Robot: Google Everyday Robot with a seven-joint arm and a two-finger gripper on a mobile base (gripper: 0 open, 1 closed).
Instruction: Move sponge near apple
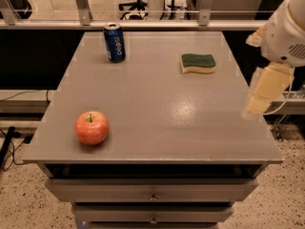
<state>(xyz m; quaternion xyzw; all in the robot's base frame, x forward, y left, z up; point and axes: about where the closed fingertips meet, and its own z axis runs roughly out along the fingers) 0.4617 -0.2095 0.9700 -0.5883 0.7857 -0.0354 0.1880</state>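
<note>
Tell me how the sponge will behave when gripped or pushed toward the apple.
The sponge looks like soft foam under a scrub top, so it will probably squash when gripped and feel light. Lying flat on the smooth table, it should slide rather than roll or tip. The gripper hangs at the table's right edge, apart from the sponge.

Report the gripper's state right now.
Gripper: open and empty; it hangs at the table's right edge, apart from the sponge.

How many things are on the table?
3: the apple front left, the sponge back right, the can back left. The gripper hangs by the table's right edge.
</note>
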